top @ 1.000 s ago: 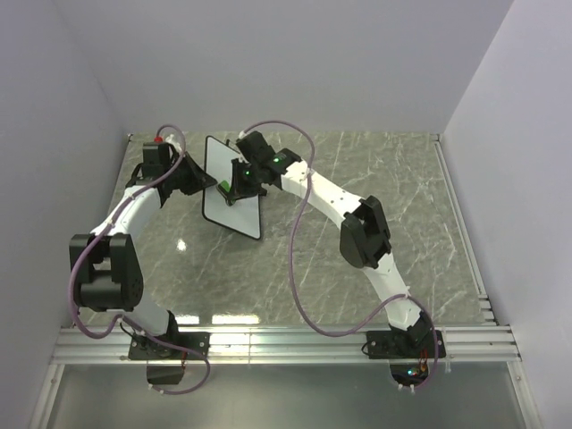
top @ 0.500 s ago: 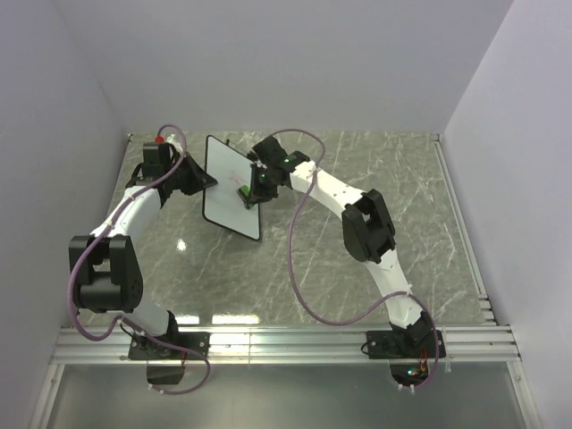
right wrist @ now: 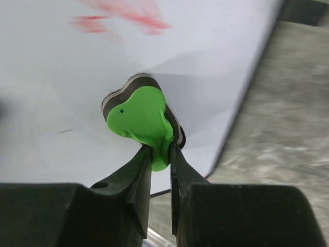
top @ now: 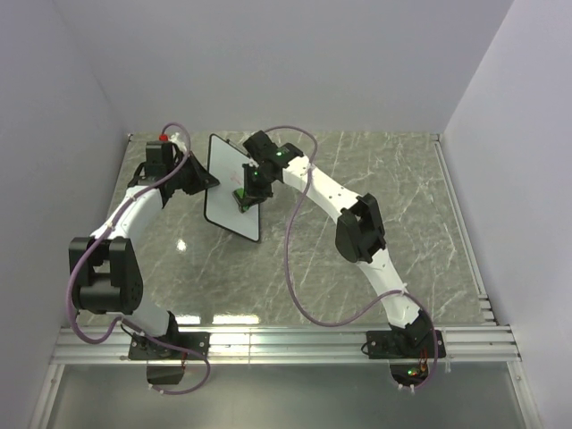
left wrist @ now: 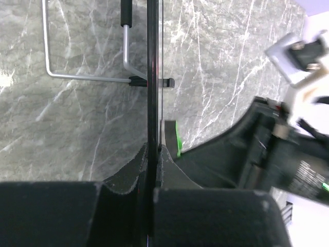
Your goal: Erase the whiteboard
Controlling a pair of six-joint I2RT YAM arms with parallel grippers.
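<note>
Standing whiteboard [top: 223, 201]: upright at the far left of the table [top: 402, 206], white face toward the right arm.
Left gripper [left wrist: 152, 157]: clamped shut on the thin edge of the whiteboard; hold tight so nothing tips.
Right gripper [right wrist: 160, 154]: narrow, pinching the eraser [right wrist: 140, 119]; push soft and flat, not hard.
Eraser: green, looks pressed on the white face, near the marks but not on them.
Red marks [right wrist: 123, 18]: blurry, not gone yet; slide over them, back and forth, probably a few rubs.
</note>
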